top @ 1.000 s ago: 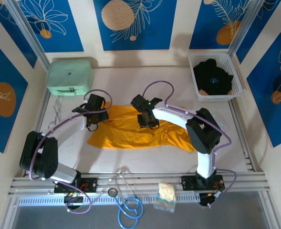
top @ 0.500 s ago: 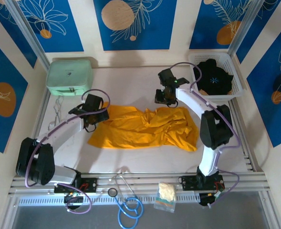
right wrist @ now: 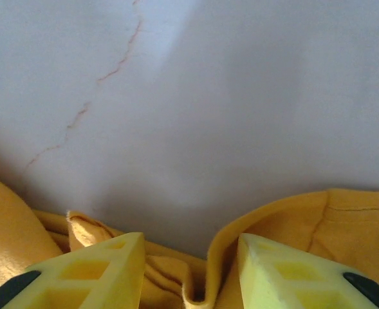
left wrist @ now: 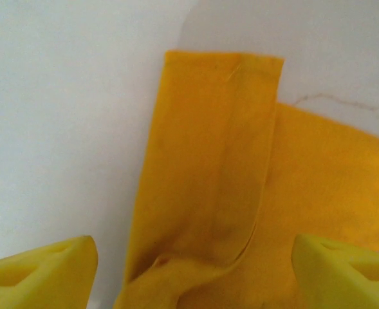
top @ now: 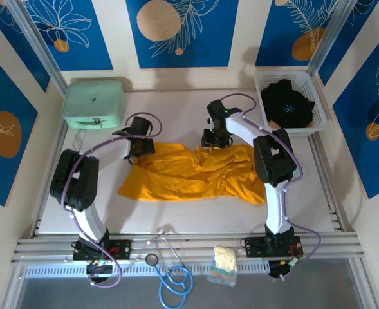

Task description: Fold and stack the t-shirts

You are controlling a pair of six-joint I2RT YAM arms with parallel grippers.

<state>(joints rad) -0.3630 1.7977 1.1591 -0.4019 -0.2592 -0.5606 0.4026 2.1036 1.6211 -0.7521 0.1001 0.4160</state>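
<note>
The orange-yellow t-shirt [top: 195,172] lies crumpled across the middle of the table. My left gripper [top: 139,147] hovers open over its back left corner. In the left wrist view a folded sleeve [left wrist: 208,161] lies flat between the wide-apart fingers [left wrist: 41,273], untouched. My right gripper [top: 215,138] sits at the shirt's back edge. Its fingers [right wrist: 99,270] stand apart around a raised fold of the hem [right wrist: 240,251] without pinching it. The black t-shirt [top: 287,102], with a light-blue starburst print, lies bunched in the basket at the back right.
A white basket [top: 318,119] stands at the back right and a mint-green case [top: 93,102] at the back left. A blue stethoscope [top: 173,277] and a pale-yellow packet [top: 223,261] lie on the front rail between the arm bases.
My right gripper left the shirt's middle, swung toward the basket, then came back to the shirt's back edge. The shirt's right half still lies crumpled. My left gripper shifted to the back left corner.
</note>
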